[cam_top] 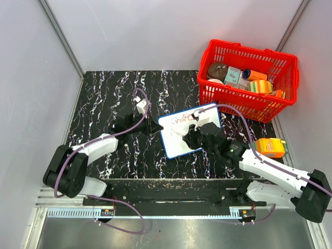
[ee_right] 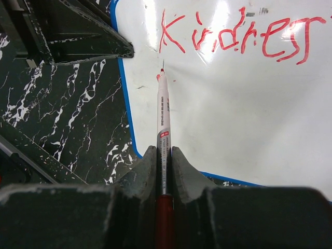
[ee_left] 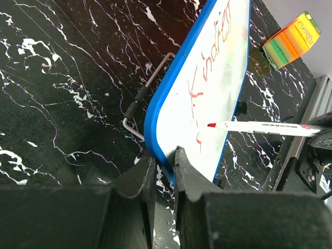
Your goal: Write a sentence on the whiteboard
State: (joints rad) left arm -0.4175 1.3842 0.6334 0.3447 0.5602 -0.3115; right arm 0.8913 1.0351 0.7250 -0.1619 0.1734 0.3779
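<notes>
While the left arm reaches low over the black table (cam_top: 114, 93), stretched from its base toward the right, we see the left gripper (ee_left: 165, 161) at the edge of the whiteboard (ee_left: 223, 93), near a rounded corner. Its jaws stand narrow and pinch the blue frame between them, and the board extends away ahead of this pincer. The right arm bends over the board from the other side, the wrist tilted down toward it. The right gripper (ee_right: 164, 150) is closed tightly on a red marker (ee_right: 163, 109), which sticks out straight ahead of the fingers. The tip stands just under the first letter of the sentence (ee_right: 233, 39), the red word "Kindness". Whether the tip touches the white surface we cannot tell.
</notes>
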